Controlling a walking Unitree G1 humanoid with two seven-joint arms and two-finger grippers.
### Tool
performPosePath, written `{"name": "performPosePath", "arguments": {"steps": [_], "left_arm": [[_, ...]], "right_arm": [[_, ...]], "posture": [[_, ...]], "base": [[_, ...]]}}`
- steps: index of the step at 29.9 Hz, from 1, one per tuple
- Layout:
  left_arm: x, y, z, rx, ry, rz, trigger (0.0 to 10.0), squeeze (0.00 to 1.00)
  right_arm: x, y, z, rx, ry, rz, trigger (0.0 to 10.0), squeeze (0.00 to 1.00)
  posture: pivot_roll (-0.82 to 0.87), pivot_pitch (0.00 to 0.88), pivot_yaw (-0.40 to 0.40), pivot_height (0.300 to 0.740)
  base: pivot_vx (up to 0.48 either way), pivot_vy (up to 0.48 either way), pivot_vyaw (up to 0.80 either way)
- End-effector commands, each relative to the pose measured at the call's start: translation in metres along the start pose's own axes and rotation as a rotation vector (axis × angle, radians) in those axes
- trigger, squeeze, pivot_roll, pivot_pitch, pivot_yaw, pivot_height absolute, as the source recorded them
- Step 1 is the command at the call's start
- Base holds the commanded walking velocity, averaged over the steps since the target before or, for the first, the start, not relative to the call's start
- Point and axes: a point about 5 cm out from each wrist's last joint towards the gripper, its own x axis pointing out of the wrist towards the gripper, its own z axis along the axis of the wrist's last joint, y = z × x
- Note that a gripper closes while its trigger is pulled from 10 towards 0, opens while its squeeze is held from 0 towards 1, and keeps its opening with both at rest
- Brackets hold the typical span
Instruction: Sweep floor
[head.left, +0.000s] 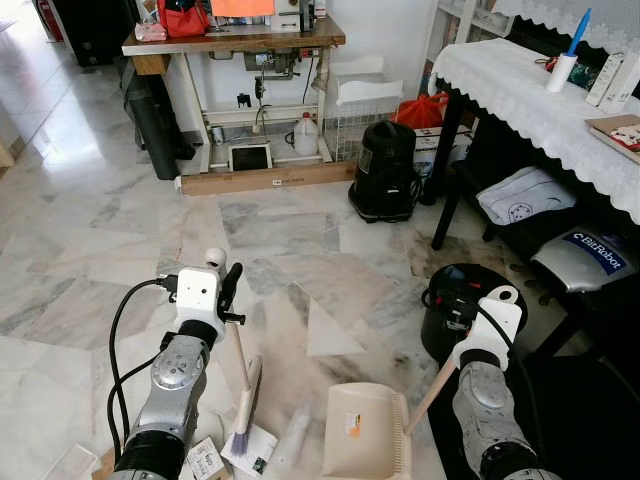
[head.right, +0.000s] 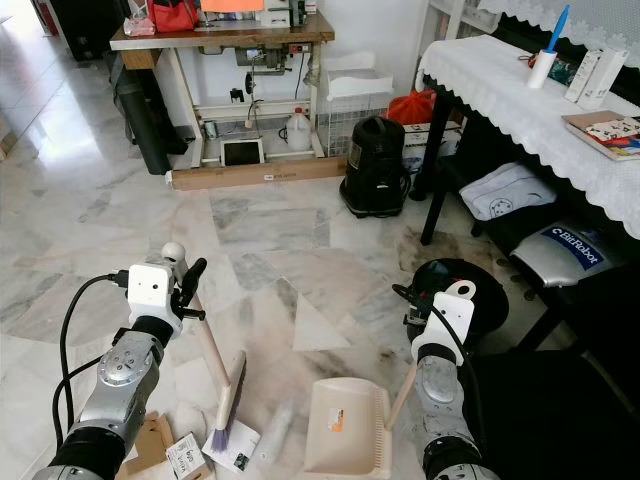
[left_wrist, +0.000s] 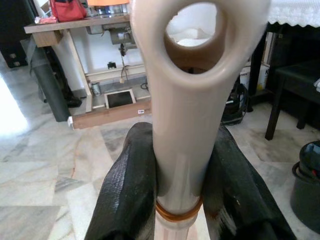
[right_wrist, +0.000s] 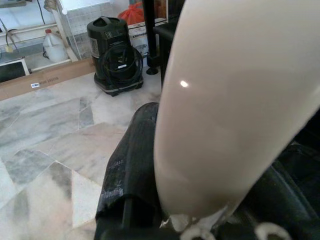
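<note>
Left hand (left_wrist: 180, 185) grips broom (head.left: 243, 400); right hand (right_wrist: 200, 200) grips dustpan (head.left: 365, 432).

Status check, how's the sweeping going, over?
Left gripper shut on cream-handled hand broom. Right gripper shut on cream plastic dustpan. Paper litter at bristles.

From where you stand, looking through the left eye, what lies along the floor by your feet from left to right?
Small cardboard box → brush → clear plastic wrapper → dustpan → black bin.
</note>
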Motion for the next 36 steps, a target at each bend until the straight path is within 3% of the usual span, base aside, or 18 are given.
{"name": "performPosePath", "arguments": {"steps": [1,7,16,36], "left_arm": [[0.01,0.003,0.013,-0.017,-0.045,-0.001,10.0,0.0],[0.016,-0.001,0.015,-0.064,-0.034,-0.035,10.0,0.0],[0.014,0.009,0.01,-0.052,0.004,-0.04,10.0,0.0],[0.013,0.007,-0.005,-0.024,0.131,-0.108,10.0,0.0]], "right_arm": [[0.003,0.001,0.007,-0.013,-0.03,-0.001,10.0,0.0],[0.001,0.001,-0.002,-0.038,0.024,-0.014,10.0,0.0],[-0.004,-0.001,-0.014,-0.058,0.083,-0.026,10.0,0.0],[-0.006,0.002,-0.02,-0.063,0.119,-0.025,10.0,0.0]], "posture": [[-0.01,0.0,0.014,0.74],[-0.01,0.0,0.019,0.74],[-0.02,0.0,0.028,0.74],[-0.01,0.0,0.033,0.74]], "base": [[0.0,0.0,0.0],[0.0,0.0,0.0],[0.0,0.0,0.0],[0.0,0.0,0.0]]}}
